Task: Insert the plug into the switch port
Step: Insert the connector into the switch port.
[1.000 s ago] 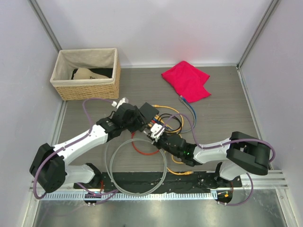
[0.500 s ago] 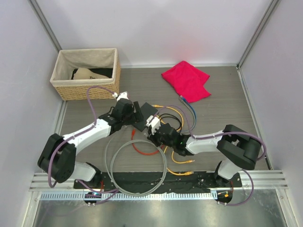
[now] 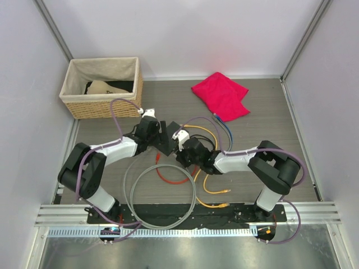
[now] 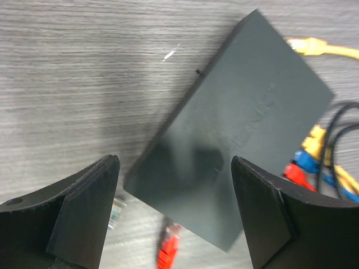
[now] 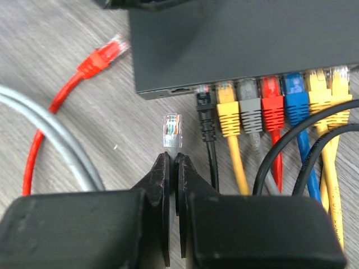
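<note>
The switch [image 5: 241, 39] is a flat dark grey box lying on the table, and it also shows in the left wrist view [image 4: 241, 117] and the top view [image 3: 174, 133]. Black, yellow, grey, red, blue and two yellow plugs fill its ports, and the port at the left end [image 5: 180, 89] is empty. My right gripper [image 5: 174, 156] is shut on the cable of a clear plug [image 5: 172, 130], which points at that empty port, a short gap away. My left gripper [image 4: 175, 213] is open above the switch's near corner, not touching it.
A loose red plug [image 5: 104, 56] on a red cable lies left of the switch. Another clear plug [image 4: 115, 212] lies by my left finger. A grey cable coil [image 3: 162, 196] is near the front. A wicker basket [image 3: 101, 106] stands at the back left, a red cloth [image 3: 221, 95] at the back right.
Both arms have moved down toward the table. My right gripper carried the clear plug up to the switch's port edge. My left gripper shifted back over the switch.
</note>
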Robot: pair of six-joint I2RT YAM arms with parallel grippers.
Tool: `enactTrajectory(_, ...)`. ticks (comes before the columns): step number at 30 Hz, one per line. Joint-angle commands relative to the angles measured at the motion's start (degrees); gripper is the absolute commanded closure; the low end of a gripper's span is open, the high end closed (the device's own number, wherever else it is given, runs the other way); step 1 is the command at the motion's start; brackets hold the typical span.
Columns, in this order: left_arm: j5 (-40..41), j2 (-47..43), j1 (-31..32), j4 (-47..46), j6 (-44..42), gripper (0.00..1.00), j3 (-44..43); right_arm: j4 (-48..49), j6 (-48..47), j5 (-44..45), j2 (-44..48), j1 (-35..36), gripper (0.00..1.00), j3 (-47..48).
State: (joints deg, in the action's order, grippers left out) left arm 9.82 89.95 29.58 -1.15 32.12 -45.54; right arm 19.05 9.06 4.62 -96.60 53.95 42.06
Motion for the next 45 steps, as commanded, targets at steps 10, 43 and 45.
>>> enactTrajectory(10, -5.3, 3.4, -1.0, -3.0, -4.2, 0.24, 0.5, -3.3, 4.2, 0.3, -2.8, -1.9, 0.99, 6.7)
enactTrajectory(43, -18.2, 7.2, -0.9, -1.3, -2.1, 0.28, 1.8, 11.4, -1.4, 0.0, -5.7, -2.2, 0.99, 3.4)
enactTrajectory(45, -19.4, 7.8, -0.8, -1.0, -1.9, 0.28, 1.9, 12.8, -1.2, 0.0, -5.4, -2.2, 0.99, 3.1)
